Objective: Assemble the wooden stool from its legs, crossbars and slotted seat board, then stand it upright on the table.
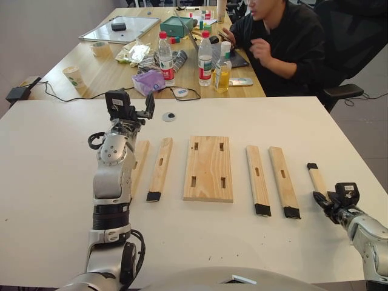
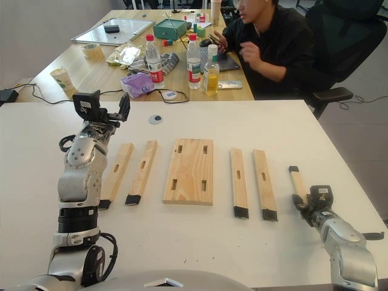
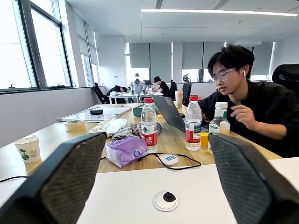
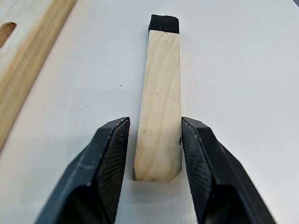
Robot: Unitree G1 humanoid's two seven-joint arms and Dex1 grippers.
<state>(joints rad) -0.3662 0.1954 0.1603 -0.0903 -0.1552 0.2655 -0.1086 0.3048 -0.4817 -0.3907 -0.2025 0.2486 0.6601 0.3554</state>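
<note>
The slotted seat board point(image 1: 208, 168) lies flat at the middle of the white table point(image 1: 48, 182). Two slotted legs with black tips point(image 1: 160, 168) point(image 1: 140, 162) lie to its left and two more point(image 1: 258, 180) point(image 1: 284, 182) to its right. A short black-tipped crossbar point(image 1: 316, 178) lies furthest right. My right gripper point(image 4: 156, 123) is open and straddles the crossbar's point(image 4: 161, 93) near end on the table; one finger point(image 4: 196, 154) touches the wood, the other stands slightly apart. My left gripper point(image 1: 132, 107) is held raised above the left legs, open and empty, its fingers point(image 3: 70, 182) wide apart.
A round cable grommet point(image 1: 169, 116) sits on the table behind the left legs. A wooden table point(image 1: 109, 73) beyond holds bottles point(image 1: 205, 59), a cup, boxes and cables, with a person seated at it. The white table's right edge runs close to my right gripper.
</note>
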